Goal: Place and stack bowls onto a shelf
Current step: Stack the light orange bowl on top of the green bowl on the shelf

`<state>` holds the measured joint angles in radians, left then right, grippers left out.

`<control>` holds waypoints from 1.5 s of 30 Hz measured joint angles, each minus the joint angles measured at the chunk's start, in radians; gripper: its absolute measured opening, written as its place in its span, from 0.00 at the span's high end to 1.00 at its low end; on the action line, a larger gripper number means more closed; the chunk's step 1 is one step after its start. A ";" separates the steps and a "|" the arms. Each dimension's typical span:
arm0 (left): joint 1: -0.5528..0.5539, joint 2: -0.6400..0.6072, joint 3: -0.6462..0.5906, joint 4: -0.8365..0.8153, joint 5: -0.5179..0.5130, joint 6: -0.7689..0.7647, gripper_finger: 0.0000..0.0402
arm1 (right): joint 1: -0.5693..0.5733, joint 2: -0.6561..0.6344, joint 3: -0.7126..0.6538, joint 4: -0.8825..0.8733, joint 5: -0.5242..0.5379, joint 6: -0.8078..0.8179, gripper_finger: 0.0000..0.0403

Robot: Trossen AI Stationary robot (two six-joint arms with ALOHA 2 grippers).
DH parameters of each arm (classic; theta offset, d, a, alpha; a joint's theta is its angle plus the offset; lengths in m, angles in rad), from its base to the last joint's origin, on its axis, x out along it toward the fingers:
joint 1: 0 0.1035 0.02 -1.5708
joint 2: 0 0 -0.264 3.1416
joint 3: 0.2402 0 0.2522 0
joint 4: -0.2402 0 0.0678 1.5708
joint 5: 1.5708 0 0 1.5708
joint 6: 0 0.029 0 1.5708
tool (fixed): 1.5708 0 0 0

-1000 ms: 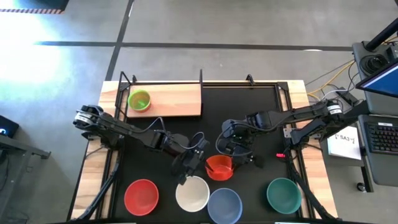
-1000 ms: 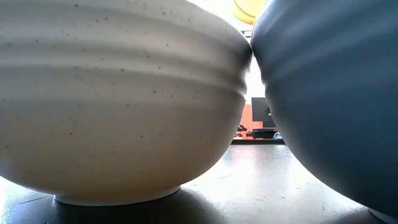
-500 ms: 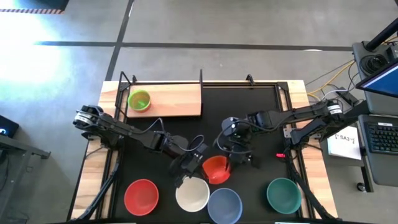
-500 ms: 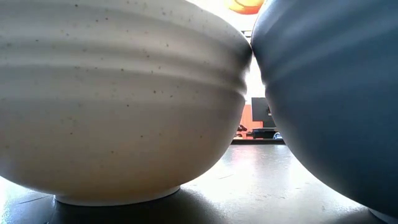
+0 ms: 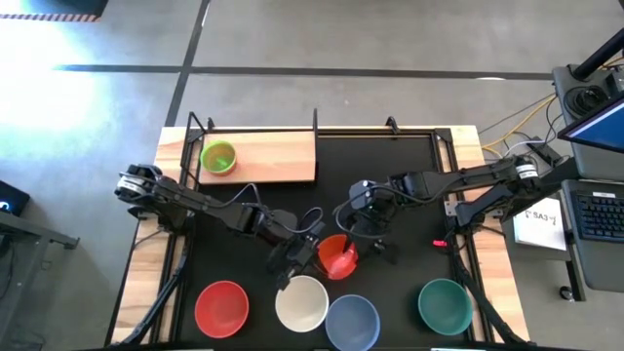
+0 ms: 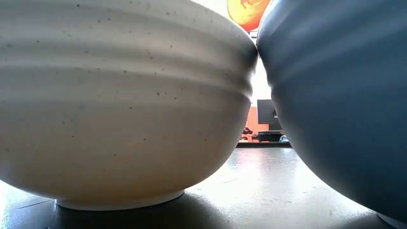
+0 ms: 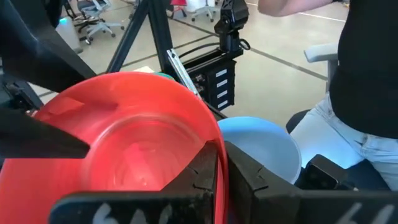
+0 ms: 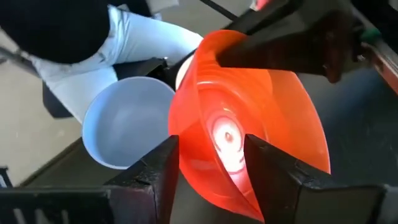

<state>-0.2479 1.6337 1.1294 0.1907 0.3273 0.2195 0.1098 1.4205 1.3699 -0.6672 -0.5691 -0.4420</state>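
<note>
Small orange-red plastic bowl (image 5: 337,257), tilted above the tabletop (image 5: 390,185) centre, behind the white bowl (image 5: 301,303). Thin-walled, probably light, slick, slightly springy; best pinched at the rim. Left gripper (image 7: 221,174) clamped across that rim, right gripper open around it.

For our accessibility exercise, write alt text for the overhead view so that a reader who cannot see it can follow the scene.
The left gripper holds a tilted orange-red bowl above mid-table, the right gripper open at its rim. A bright green bowl sits on the light-wood shelf; red, white, pale blue and teal bowls line the near edge.
</note>
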 joint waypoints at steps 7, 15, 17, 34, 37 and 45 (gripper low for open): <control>0.054 -0.004 0.001 -0.046 -0.014 -0.057 1.00 | -0.020 -0.077 0.000 -0.072 0.070 0.085 0.57; 0.109 -0.052 0.002 -0.138 -0.032 -0.072 1.00 | -0.020 -0.159 0.000 -0.135 0.375 0.182 0.57; 0.119 -0.082 0.003 -0.212 -0.116 -0.082 1.00 | -0.020 -0.171 0.000 -0.163 0.489 0.215 0.58; 0.268 -0.353 0.032 -1.177 -1.021 -0.579 1.00 | -0.019 -0.196 -0.020 -0.371 0.758 0.356 0.59; 0.352 -0.408 -0.034 -1.185 -1.022 -0.615 1.00 | -0.019 -0.197 -0.025 -0.369 0.760 0.361 0.59; 0.593 -0.474 -0.176 -1.152 -0.987 -0.672 1.00 | -0.019 -0.196 -0.055 -0.370 0.755 0.442 0.60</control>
<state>0.3456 1.1594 0.9533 -0.9614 -0.6596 -0.4529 0.0910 1.2243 1.3145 -1.0376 0.1864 0.0004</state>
